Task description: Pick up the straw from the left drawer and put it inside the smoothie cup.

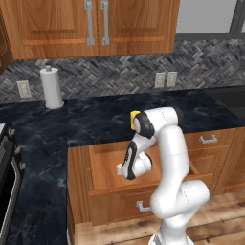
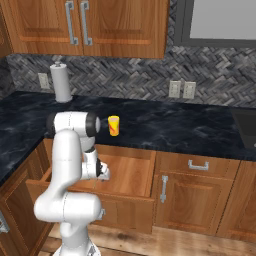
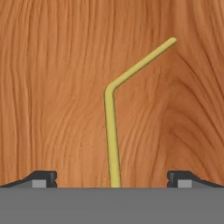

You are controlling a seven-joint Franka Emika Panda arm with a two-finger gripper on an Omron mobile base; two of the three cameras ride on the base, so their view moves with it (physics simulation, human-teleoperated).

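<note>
Inside the left drawer (image 2: 131,172), which stood pulled out below the dark worktop (image 1: 95,122), the hand (image 3: 112,177) was lowered close over the wooden bottom with its jaws spread fully apart and nothing held. The straw (image 3: 111,131) lay flat on the drawer bottom, its long shaft running up midway between the two fingertips (image 3: 43,177) and its short bent tip angling away beyond them; neither fingertip touched it. The smoothie cup (image 2: 114,125) stood upright on the worktop just behind the drawer, well apart from the paper-towel roll (image 2: 61,82) at the backsplash. The step in hand was judged to be the final approach for the pick-up. The next move would call for a slight further descent and a closing of the jaws squarely across the thin shaft, which could easily slip or roll aside.
</note>
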